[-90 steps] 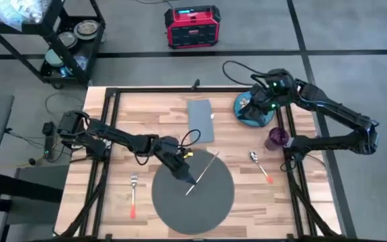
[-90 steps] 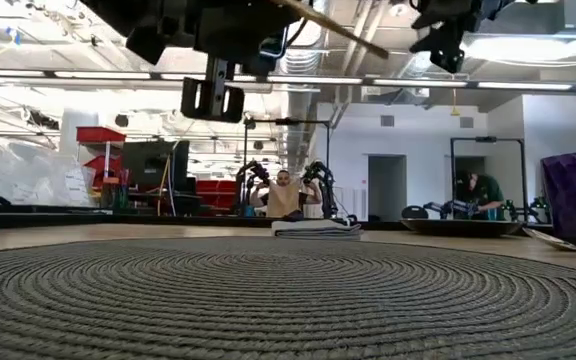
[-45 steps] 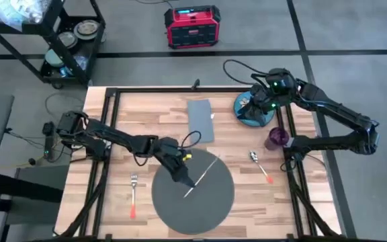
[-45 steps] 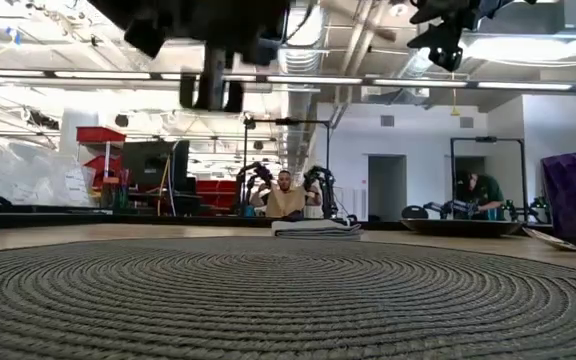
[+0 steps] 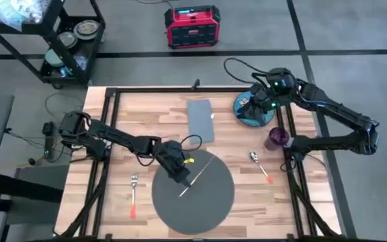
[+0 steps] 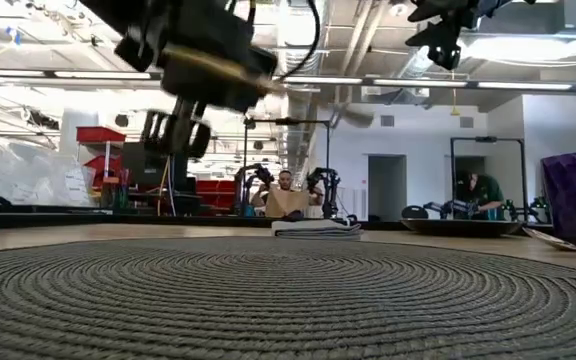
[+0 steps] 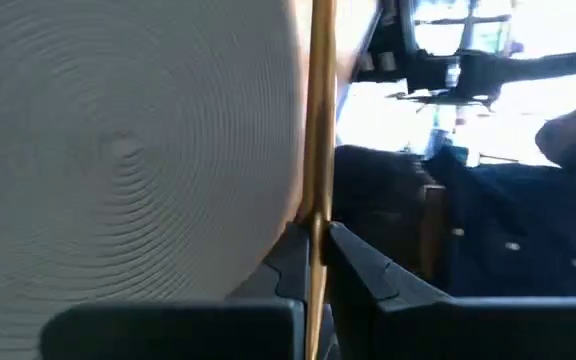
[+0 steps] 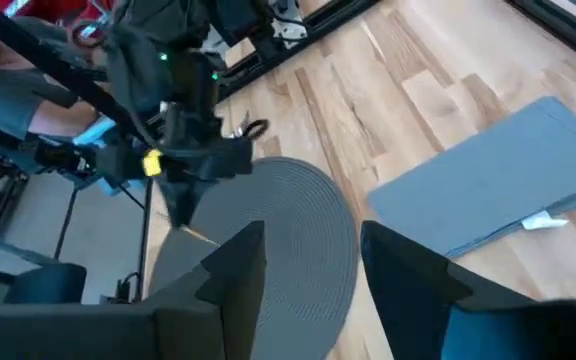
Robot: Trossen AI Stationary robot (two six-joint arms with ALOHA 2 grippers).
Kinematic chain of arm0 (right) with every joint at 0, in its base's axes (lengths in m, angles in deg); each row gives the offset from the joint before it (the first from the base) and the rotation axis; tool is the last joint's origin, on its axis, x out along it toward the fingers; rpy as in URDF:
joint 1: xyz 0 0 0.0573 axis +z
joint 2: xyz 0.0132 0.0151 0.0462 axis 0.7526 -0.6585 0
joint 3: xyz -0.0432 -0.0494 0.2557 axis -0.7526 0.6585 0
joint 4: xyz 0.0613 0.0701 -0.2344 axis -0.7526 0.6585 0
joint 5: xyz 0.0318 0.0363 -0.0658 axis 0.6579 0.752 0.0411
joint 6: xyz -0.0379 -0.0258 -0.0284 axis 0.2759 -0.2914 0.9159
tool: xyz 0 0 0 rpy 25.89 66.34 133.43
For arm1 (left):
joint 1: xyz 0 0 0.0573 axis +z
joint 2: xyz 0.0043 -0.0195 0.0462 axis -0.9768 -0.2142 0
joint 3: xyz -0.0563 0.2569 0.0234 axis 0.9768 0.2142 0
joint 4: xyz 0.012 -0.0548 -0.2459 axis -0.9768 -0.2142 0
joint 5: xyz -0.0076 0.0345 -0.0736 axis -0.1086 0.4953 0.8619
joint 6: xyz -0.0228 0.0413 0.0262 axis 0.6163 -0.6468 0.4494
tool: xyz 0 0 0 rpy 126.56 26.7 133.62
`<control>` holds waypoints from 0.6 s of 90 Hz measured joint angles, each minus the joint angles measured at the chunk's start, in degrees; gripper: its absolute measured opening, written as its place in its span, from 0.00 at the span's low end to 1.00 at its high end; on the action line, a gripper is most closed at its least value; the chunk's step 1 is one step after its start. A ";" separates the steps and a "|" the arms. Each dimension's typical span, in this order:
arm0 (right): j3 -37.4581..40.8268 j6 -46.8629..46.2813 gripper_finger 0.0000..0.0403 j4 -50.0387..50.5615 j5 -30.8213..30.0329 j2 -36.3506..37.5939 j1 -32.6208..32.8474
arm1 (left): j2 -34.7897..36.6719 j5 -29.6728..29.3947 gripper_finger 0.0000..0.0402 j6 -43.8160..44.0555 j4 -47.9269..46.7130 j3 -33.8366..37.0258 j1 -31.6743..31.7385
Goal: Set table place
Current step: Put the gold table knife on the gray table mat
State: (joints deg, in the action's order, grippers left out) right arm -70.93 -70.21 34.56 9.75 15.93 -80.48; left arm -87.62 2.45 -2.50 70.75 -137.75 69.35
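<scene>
Grey woven placemat (image 5: 197,195), round and flat, lies at the near middle of my plank table (image 5: 153,117).
My left gripper (image 5: 182,180) pinches a thin wooden stick (image 5: 197,175) above it; my right gripper (image 5: 252,107), fingers apart, hovers over the teal plate (image 5: 247,115).

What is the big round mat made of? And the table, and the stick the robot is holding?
The round placemat looks like woven dark grey rope, coiled in rings. The table looks like pale wood planks with visible grain, matte. The thin stick in the left pincer looks golden; wood or metal, I can't tell.
</scene>
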 joint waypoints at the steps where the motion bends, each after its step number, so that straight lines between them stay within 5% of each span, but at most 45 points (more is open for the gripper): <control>1: 0.00 -0.01 0.38 0.04 0.00 -0.01 0.00 | 0.06 -0.04 0.00 -0.15 0.23 -0.05 0.01; 54: 0.00 -0.39 0.38 -0.07 1.66 0.10 0.00 | -0.15 -2.67 0.00 0.27 1.38 0.18 0.80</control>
State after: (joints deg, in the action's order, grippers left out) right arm -70.93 -70.60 34.49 11.41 16.03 -80.48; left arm -87.77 -0.22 -2.23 72.14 -137.58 70.15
